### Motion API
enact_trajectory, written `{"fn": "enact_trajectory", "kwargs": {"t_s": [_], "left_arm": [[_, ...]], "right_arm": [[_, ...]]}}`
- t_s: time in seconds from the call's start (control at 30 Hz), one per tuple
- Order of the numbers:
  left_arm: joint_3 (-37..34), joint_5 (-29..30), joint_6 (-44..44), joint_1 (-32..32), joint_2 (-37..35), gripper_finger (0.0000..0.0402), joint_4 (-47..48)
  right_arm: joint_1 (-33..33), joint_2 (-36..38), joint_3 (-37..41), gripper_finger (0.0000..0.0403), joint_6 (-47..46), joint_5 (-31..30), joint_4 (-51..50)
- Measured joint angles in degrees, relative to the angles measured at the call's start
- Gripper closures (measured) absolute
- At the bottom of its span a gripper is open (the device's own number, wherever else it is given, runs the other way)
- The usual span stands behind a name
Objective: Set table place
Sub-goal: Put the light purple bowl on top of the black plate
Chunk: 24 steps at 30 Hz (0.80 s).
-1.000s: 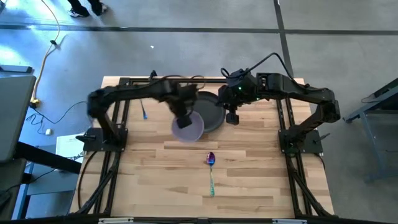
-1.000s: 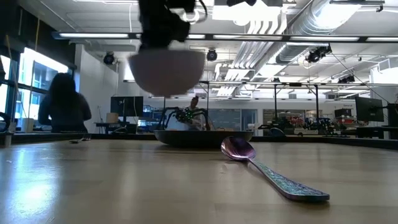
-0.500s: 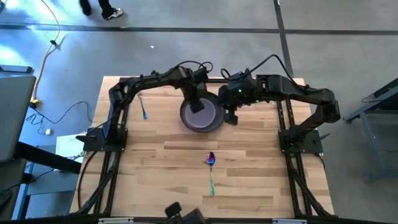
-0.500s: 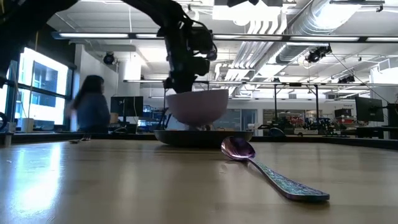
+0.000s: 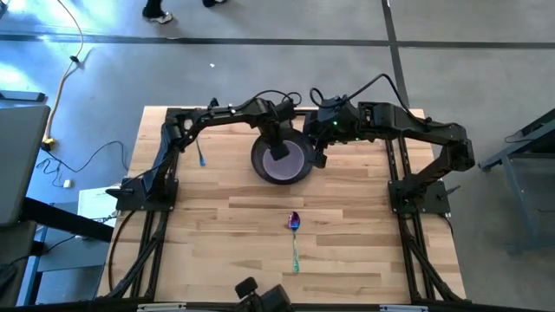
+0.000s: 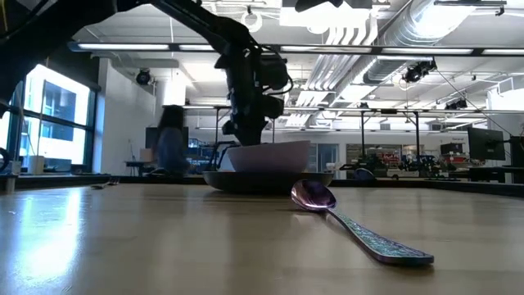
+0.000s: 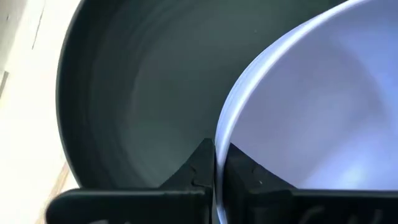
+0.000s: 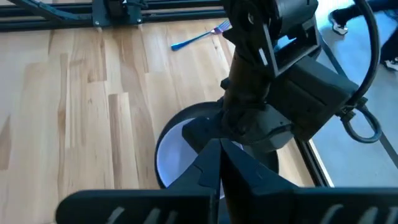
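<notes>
Table (image 5: pixel 347 251) of light planks w/ dark grey plate (image 5: pixel 302 143) near far edge, lavender bowl (image 5: pixel 282 162) sitting in it. Left gripper (image 5: pixel 279 149) clamped on bowl rim, one finger inside, one outside. Right gripper (image 5: pixel 319 159) high above table, fingers together. Spoon (image 5: pixel 295 238) lies nearer front, well apart; fork (image 5: pixel 199 149) far left
</notes>
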State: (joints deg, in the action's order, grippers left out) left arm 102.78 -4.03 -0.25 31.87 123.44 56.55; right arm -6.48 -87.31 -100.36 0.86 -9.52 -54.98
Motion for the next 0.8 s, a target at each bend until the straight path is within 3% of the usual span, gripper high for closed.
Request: {"fn": "enact_trajectory", "kwargs": {"t_s": [0.57, 0.8], "left_arm": [[0.0, -0.1, -2.6, 4.5, 0.2, 0.0401, -1.5], [0.0, -3.3, -0.3, 4.5, 0.3, 0.0377, -1.5]], "right_arm": [[0.0, 0.0, 0.0, 0.0403, -0.6, 0.0, 0.1], [0.0, 0.0, 0.0, 0.0403, -0.1, -2.0, 0.1]]}}
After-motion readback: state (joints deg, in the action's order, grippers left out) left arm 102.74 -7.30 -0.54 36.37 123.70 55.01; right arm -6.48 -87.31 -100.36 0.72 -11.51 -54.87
